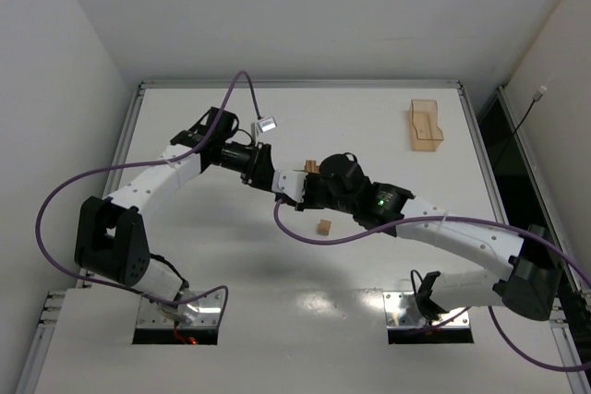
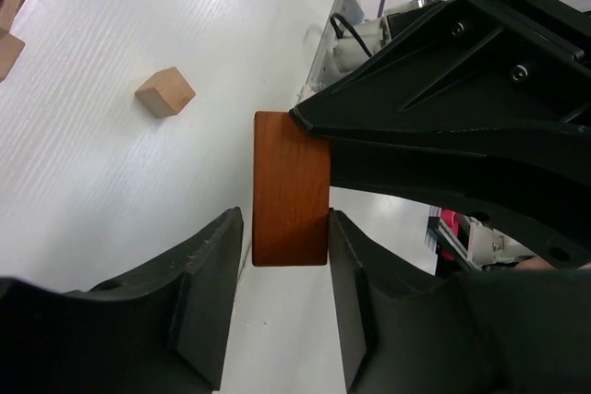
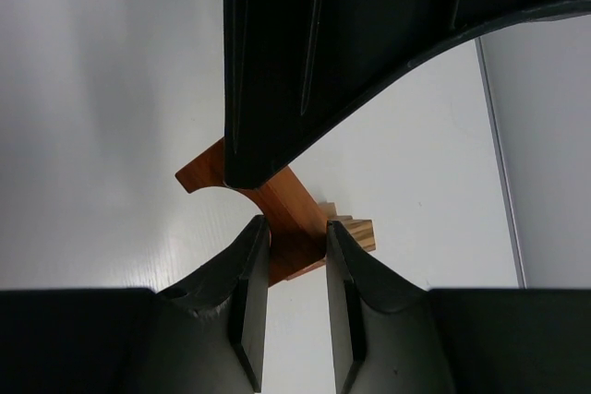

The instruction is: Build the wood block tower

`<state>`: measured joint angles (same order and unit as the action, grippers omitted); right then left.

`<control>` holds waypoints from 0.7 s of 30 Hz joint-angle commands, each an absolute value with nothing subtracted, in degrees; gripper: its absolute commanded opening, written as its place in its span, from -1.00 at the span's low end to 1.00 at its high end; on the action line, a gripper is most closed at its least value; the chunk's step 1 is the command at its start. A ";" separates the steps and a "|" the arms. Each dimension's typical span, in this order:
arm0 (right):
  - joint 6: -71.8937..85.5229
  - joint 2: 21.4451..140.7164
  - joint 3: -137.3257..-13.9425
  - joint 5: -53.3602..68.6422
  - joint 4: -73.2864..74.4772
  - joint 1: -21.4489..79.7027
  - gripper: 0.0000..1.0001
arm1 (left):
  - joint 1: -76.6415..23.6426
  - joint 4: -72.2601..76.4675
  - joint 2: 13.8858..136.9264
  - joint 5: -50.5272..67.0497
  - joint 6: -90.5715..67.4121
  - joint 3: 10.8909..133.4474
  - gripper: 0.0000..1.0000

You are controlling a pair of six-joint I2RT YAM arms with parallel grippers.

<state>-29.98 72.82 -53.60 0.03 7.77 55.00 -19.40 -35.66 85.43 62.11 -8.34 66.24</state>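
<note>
The right end effector [image 3: 297, 232] was clamped on the reddish-brown arch [image 3: 203, 171] over the middle of the bench [image 1: 369, 117]. The left end effector [image 2: 286, 228] straddled the same arch (a sliver of gap showed beside one finger), so its grip could not be told. A tan cube [image 2: 166, 91] lay apart on the bench, and other tan blocks [image 3: 355, 231] showed just behind the arch.

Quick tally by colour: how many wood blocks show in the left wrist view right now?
Reddish-brown: 1, the block between the fingers.
Tan: 4, one loose cube plus what look like 3 pieces cut off at the frame's edge.
Total: 5 visible.
</note>
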 commanded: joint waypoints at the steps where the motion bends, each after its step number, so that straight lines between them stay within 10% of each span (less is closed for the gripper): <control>1: -29.18 72.60 -55.72 0.26 5.10 55.81 -1.00 | -20.04 -34.63 85.43 62.31 -7.73 67.68 -0.28; 10: -27.52 72.07 -55.20 -1.57 5.62 55.81 -0.99 | -20.04 -33.41 84.29 56.70 -10.19 66.63 -1.00; 15: -23.39 72.69 -55.72 -8.16 6.24 55.81 0.08 | -20.04 -30.41 78.94 44.17 -16.16 61.62 -1.00; 21: -13.81 71.02 -57.92 -18.88 7.47 53.27 0.49 | -20.04 -28.04 71.55 26.65 -22.66 54.68 -1.00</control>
